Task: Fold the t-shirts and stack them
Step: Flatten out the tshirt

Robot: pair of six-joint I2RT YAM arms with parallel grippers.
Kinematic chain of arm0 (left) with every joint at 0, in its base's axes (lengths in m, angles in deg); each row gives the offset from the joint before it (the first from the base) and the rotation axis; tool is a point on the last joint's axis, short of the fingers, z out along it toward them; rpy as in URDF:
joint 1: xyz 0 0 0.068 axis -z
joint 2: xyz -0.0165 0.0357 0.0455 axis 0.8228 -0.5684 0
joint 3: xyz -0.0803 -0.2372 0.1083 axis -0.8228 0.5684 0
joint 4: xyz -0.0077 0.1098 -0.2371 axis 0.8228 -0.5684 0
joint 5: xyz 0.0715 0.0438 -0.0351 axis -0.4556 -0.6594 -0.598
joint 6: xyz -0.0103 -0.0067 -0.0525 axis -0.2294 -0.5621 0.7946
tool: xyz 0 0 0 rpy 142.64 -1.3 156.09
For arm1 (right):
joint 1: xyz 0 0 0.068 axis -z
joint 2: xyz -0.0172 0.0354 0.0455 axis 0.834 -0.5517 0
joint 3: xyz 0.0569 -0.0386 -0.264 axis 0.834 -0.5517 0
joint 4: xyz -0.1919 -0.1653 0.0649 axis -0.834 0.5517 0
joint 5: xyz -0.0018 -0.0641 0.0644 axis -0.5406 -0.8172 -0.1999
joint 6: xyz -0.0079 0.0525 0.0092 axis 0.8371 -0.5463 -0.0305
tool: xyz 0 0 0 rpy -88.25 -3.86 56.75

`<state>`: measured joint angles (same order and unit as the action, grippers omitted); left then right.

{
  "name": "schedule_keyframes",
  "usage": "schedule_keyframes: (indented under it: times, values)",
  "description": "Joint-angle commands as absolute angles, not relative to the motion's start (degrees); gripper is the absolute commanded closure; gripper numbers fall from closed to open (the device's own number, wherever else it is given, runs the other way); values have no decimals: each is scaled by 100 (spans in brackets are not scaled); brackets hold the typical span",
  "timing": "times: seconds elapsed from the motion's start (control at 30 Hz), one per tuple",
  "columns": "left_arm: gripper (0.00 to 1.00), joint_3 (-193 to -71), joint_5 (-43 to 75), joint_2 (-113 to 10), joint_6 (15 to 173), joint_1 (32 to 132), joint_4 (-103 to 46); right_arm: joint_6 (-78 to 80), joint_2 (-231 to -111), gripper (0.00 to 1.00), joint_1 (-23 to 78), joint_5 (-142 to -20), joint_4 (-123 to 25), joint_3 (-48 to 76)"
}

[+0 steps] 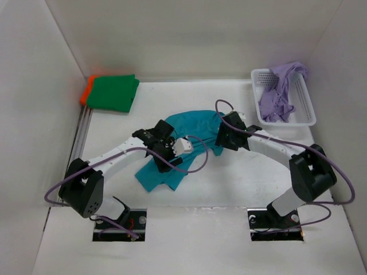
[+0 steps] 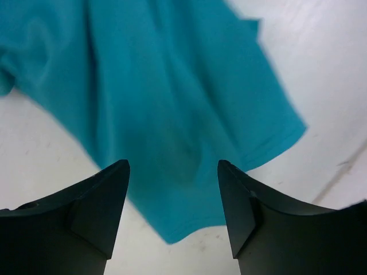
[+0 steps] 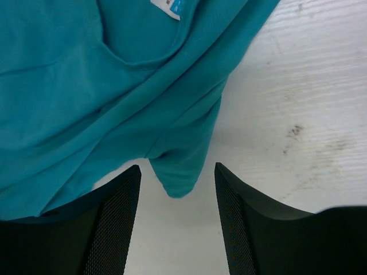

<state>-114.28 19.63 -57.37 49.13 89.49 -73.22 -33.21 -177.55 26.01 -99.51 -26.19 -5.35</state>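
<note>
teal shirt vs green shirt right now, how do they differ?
The teal shirt lies crumpled, centre of the table; the green shirt is folded flat, far left corner. The green shirt sits on an orange shirt; the teal shirt lies alone. Both are plain cloth.

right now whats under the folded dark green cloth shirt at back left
A bright orange cloth shirt; only its left edge shows. The dark green cloth shirt hides the rest.

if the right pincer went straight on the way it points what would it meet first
Most likely the teal shirt: a corner of it lies just ahead, between the open jaws of the right pincer, on the table. Depth is hard to judge.
</note>
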Motion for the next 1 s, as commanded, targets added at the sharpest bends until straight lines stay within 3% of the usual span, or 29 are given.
schedule_keyframes:
  times: [0.0,0.2,0.4,0.47,0.63,0.7,0.83,0.97]
  values:
    - [38,-11446,2385,-5699,5223,9345,-6916,-3662,-18122,41,2580,-9667,-3292,-561]
    - [37,-11534,2790,-6270,5233,10022,-6757,-3917,-18817,44,2580,-9323,-3715,-570]
    - [38,-11429,2746,-6912,5118,10207,-6967,-4110,-18634,74,2624,-9244,-3917,-921]
    - [46,-11473,2772,-7018,5092,10190,-6985,-4102,-18458,82,2659,-9235,-3926,-992]
    - [92,-11587,2597,-7404,5145,10015,-7072,-3996,-17861,94,2799,-9226,-3795,-1053]
    - [100,-11648,2483,-7387,5197,9848,-7090,-3953,-17588,97,2913,-9226,-3698,-1071]
    - [100,-12147,1991,-6853,5373,8910,-6845,-3611,-17052,99,3308,-9156,-3338,-844]
    - [100,-13928,2209,-6587,5610,7425,-6826,-2926,-16910,99,3862,-9050,-2697,209]
